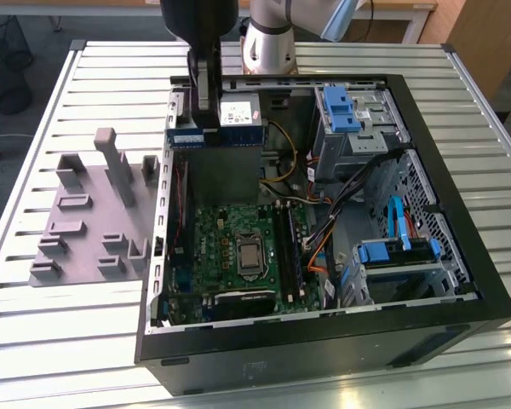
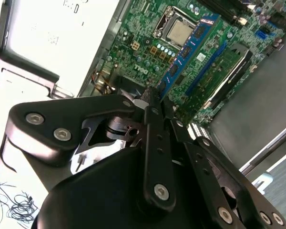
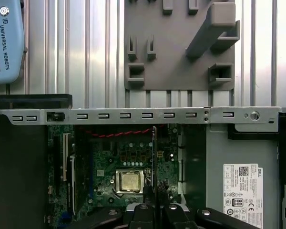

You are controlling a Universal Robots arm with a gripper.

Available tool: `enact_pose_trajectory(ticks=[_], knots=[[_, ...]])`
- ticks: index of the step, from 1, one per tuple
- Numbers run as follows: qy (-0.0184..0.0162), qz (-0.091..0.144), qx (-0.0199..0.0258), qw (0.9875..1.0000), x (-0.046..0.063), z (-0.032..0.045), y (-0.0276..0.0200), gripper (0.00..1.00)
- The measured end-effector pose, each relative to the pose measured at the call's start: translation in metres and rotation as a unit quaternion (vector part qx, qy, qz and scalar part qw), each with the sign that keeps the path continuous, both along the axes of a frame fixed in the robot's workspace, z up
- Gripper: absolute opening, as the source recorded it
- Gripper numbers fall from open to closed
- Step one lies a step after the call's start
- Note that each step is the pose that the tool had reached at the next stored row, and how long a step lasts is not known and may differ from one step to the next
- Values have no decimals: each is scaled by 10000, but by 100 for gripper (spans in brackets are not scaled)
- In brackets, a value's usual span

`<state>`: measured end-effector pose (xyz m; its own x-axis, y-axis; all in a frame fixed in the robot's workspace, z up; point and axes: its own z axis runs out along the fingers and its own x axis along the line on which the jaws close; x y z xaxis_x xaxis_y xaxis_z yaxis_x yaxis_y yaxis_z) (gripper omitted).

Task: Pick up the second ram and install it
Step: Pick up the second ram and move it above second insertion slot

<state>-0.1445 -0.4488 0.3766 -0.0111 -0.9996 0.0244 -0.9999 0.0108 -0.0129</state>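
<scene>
Nearest the lens: the black tool [image 2: 154, 98], its fingers pinched shut on the second ram [image 2: 190, 47], a blue-green stick with black chips along one face. In the first wrist view the second ram [image 3: 154, 162] shows edge-on, thin and dark, reaching out from the tool [image 3: 154, 206] over the motherboard [image 3: 100, 157] and the processor socket [image 3: 129, 181].

Exterior view:
- The computer case [image 1: 324, 328] lies on its side, open, on the slatted bench [image 1: 68, 341].
- Inside the case:
  - green motherboard [image 1: 213, 247]
  - grey power supply [image 1: 226, 175] at the far end
  - drive cages with blue latches [image 1: 336, 106] toward the exterior view's right
  - loose cables [image 1: 324, 226], black, orange and yellow
- The tool [image 1: 206, 123] hangs over the far end of the case.
- The second ram [image 1: 238, 136] is held in the air above the power supply, clear of the motherboard.
- Its long axis is level and runs from the exterior view's left to the exterior view's right, with the flat faces upright.
- The black memory slots [image 1: 287, 247] on the motherboard run crosswise to it.
- The grey fixture tray [image 1: 94, 247] sits on the bench just beside the case, on the exterior view's left, its posts upright.
</scene>
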Motion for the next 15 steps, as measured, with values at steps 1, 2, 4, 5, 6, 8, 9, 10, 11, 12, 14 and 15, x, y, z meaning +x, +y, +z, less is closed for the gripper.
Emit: enact_pose_trajectory(ticks=[1, 2, 4, 5, 6, 8, 9, 10, 11, 12, 14, 15], knots=[[0, 0, 0, 10000, 16, 0, 0, 14], [0, 0, 0, 10000, 29, 0, 0, 14], [0, 0, 0, 10000, 39, 0, -1, 14], [0, -1, 0, 10000, 39, 0, -1, 14], [0, -1, 0, 10000, 39, 0, 0, 14], [0, 0, 0, 10000, 40, 0, 0, 14], [0, 0, 0, 10000, 40, 0, 0, 14], [0, 0, 0, 10000, 41, 0, 0, 14], [0, 1, 0, 10000, 45, 0, 0, 14], [0, 1, 0, 10000, 50, 0, 0, 14], [0, 0, 0, 10000, 115, 0, 0, 14], [0, 0, 0, 10000, 129, 0, 0, 14]])
